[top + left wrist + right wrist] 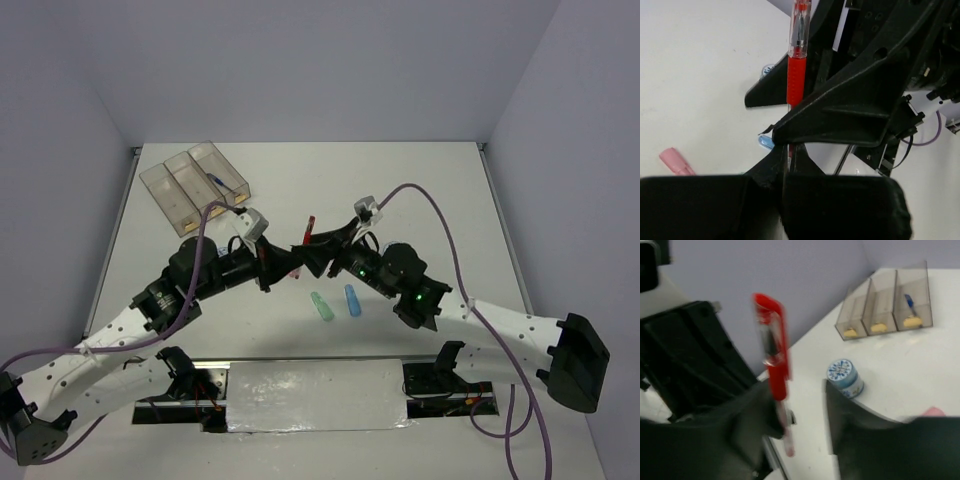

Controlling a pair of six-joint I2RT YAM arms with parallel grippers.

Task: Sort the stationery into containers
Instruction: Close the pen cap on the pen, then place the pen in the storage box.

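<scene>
Both arms reach in from the near edge and meet above the middle of the desk (420, 200), to the right of the containers (165, 190) and nearer the bases than they are. The left hand (789, 157) is pressed together on the lower part of the red pen (796, 75) and holds it upright. The right hand (802, 395) faces it with its fingers spread. The pen stands against one finger (757, 412) and a wide gap separates it from the other.

The containers hold a blue pen (908, 301) in the bin at one end. A lidded jar (844, 377) stands on the desk between the containers and the right hand. A green bar (320, 307) and a blue bar (352, 300) lie side by side, farther from the containers than the pen and closer to the bases. A pink bar (675, 161) lies near them.

The pen's tip pokes out below the left fingers. The pen is blurred in the right wrist view. In the left wrist view the right hand's finger covers most of the jar.
</scene>
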